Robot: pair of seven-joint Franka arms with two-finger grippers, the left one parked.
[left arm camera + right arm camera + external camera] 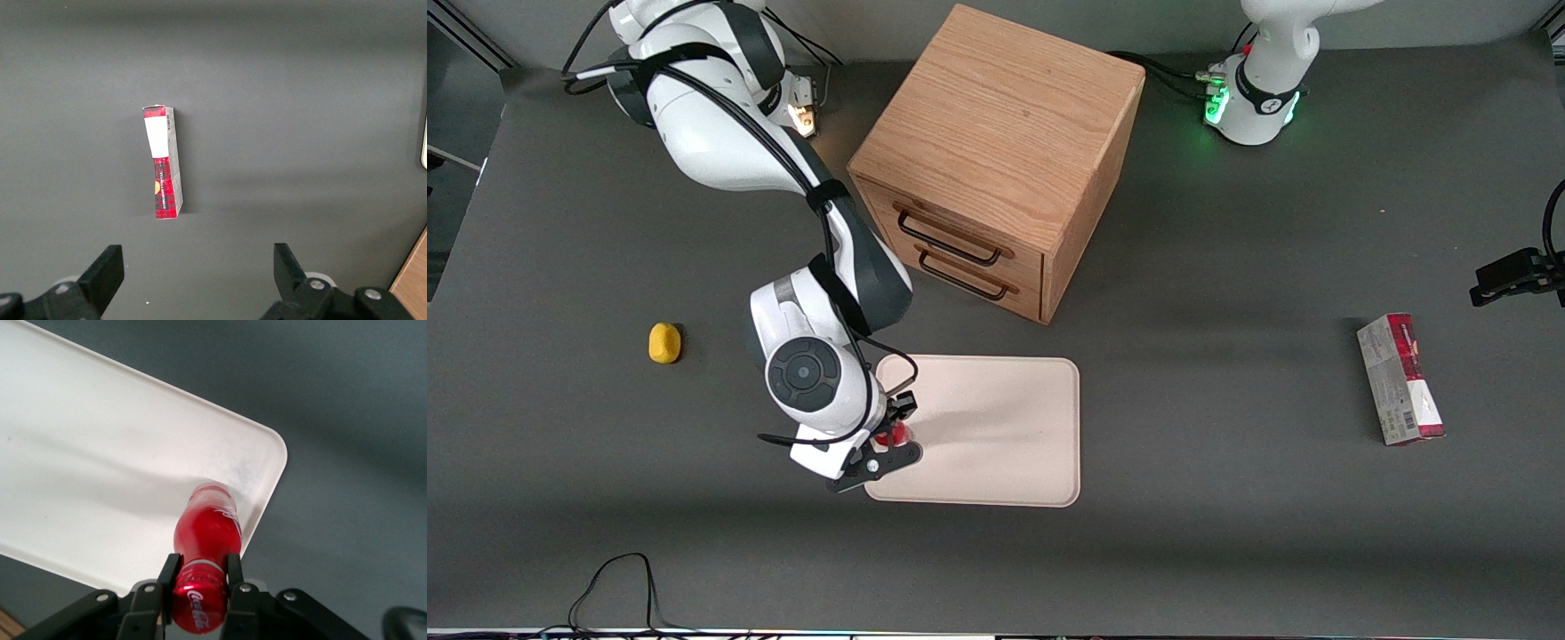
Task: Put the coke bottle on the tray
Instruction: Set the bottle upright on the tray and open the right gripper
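The fingers (168, 577) of the gripper (200, 577) are closed on the neck of the coke bottle (207, 530), just under its red cap. The bottle stands upright, its long axis vertical, cap up, and its base is at the tray (1005, 418), in the corner nearest the working arm's end and near the front camera. I cannot tell if the base touches the tray. The rest of the tray holds nothing.

On the tabletop (1209, 293) the wooden cabinet (996, 160) stands farther from the front camera than the tray, both drawers shut. A yellow lump (664, 343) lies toward the working arm's end, a red-and-grey carton (1400, 379) toward the parked arm's end.
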